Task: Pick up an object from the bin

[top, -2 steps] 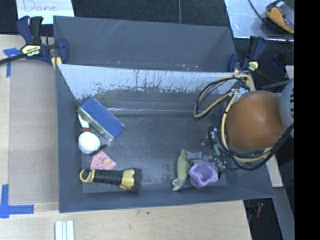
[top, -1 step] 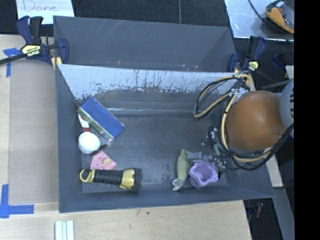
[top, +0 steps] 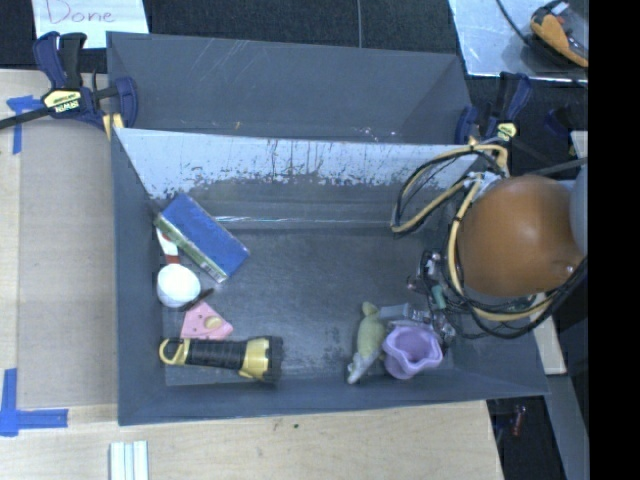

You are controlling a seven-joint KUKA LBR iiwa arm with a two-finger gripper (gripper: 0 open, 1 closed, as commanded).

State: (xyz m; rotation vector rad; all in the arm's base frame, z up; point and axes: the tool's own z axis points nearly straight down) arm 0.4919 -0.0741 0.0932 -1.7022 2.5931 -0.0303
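Observation:
My gripper (top: 427, 314) sits low at the bin's right side, mostly hidden under the arm's orange dome. Just below it lies a purple crumpled cup-like thing (top: 412, 351), close to or touching the gripper; I cannot tell which. Left of the purple thing lies a pale green toy figure (top: 367, 344), roughly front to back near the bin's front.
At the bin's left lie a blue box with a green-white edge (top: 203, 236), a white ball (top: 178, 285), a pink wedge (top: 206, 322) and a black and yellow flashlight (top: 220, 355). The arm's dome and cables crowd the right wall.

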